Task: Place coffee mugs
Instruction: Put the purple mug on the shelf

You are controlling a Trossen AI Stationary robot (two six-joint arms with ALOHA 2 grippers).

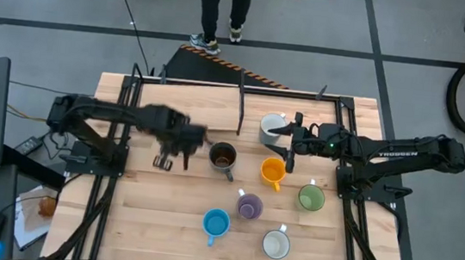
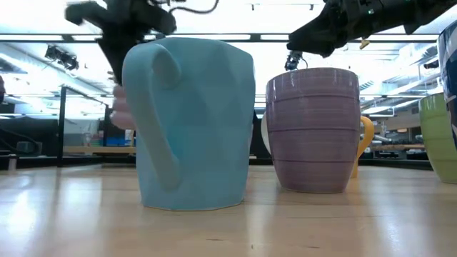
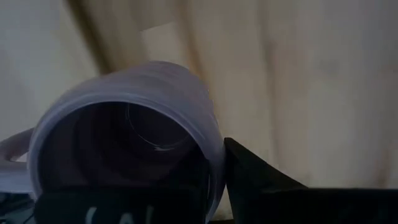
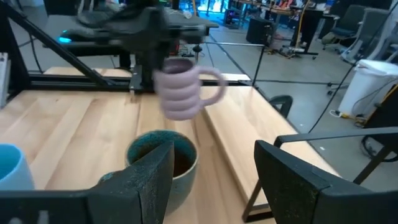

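Readable text: one word
"TROSSEN" stands in pale letters along the right arm [image 1: 403,153], seen in the high view.

We see a pale wooden surface [image 1: 154,217] of planks. On it stand seven mugs: a white mug [image 1: 272,129] near the far edge, a dark teal mug [image 1: 223,156] at mid-surface, an orange mug [image 1: 273,171], a green mug [image 1: 311,197], a lilac mug [image 1: 250,205], a blue mug [image 1: 216,223], and another white mug [image 1: 276,244] nearest the front edge.

Robotics lab: hazard-taped floor [image 1: 223,58], office chairs [image 4: 336,22], rows of workbenches [image 2: 86,150].
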